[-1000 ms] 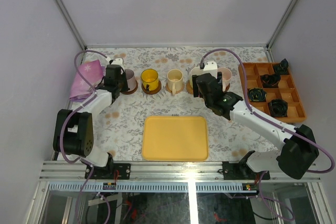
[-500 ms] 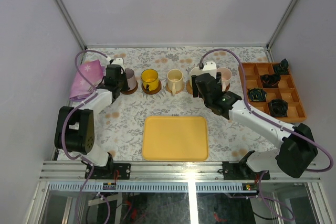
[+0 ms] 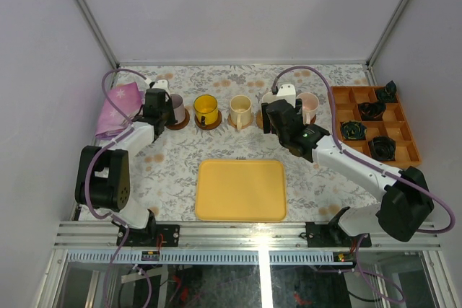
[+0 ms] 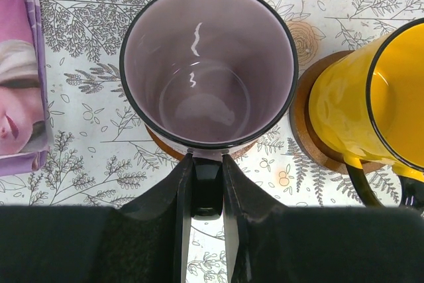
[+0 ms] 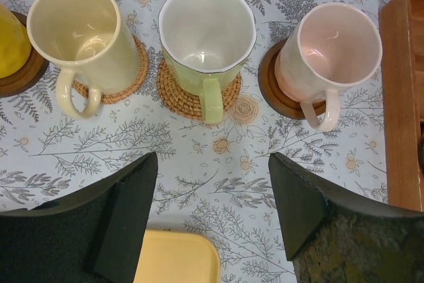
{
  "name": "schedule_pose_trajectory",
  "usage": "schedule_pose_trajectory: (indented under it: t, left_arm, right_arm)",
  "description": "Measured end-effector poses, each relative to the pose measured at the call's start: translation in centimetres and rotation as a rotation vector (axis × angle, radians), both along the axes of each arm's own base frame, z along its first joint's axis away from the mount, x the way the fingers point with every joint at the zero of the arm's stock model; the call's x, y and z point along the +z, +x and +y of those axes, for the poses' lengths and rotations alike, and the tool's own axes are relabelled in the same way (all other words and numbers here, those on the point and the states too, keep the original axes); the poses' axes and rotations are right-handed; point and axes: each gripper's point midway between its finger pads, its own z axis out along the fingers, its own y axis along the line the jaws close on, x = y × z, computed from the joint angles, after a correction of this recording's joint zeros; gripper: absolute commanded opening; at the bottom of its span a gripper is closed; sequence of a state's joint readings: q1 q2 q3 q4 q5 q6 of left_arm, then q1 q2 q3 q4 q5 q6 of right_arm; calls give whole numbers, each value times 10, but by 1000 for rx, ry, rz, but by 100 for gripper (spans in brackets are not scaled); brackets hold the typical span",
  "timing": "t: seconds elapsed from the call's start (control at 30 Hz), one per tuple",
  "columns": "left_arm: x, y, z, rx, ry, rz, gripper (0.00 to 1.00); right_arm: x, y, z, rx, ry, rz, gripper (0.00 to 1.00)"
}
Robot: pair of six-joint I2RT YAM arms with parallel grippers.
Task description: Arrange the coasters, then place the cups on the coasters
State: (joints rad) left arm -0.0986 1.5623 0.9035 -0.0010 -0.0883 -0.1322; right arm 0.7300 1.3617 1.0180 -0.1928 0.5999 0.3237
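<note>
While the purple cup (image 4: 209,64) is the item in hand, it heads the list: upright, empty, centre of the left wrist view, seated on a dark coaster (image 4: 164,145) that shows only as a sliver under its lower edge.

Handle (image 4: 207,190): points to the bottom of the frame, pinched by the left gripper (image 4: 207,167), whose jaws are closed to a narrow gap on it.

Handling, judged: glazed ceramic by its shine, so stiff, fairly weighty for small jaws, slick and liable to chip. The handle loop is the sound hold, though the cup may tip about so thin a grip. Set down flat before letting go.

Yellow cup (image 4: 371,97): right edge of the same view, just beside, on its own brown coaster (image 4: 303,130).

Cream cup (image 5: 79,28), green cup (image 5: 207,28), pink cup (image 5: 334,48): a row across the top of the right wrist view, the first two on tan coasters (image 5: 179,94), the third on a dark disc (image 5: 270,81).

Right gripper (image 5: 212,187): wide open, holding nothing, below the green cup and apart from it.

Progress, judged: all five cups seated, with only the left arm's release left.

Sundries: yellow tray (image 5: 175,256) at bottom centre, orange tray (image 5: 401,97) at the right edge.
</note>
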Motion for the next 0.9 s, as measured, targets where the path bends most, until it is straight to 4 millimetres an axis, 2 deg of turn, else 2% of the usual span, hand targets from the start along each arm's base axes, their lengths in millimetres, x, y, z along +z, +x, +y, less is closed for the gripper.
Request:
schedule_pose_trajectory:
  t: [0.07,0.2,0.27,0.6,0.9]
  left_arm:
    - [-1,-1,0,-2,-2,4,33]
    - [-2,-3,-3,-11,-16,16,62]
    - [-1,-4,-4,-11,-19,16,69]
    - [13,-13,-3,-6,-26,10,74]
    - [38,-24,-2,7,-43,-21,93]
  right_arm:
    - [0,0,0,1,1,1,75]
    - [-2,0,3,8,8,9,75]
    - [-2,1,5,9,13,11,75]
    - [-3,1,6,-1,31,15,75]
    - [-3,1,7,-14,52,16,75]
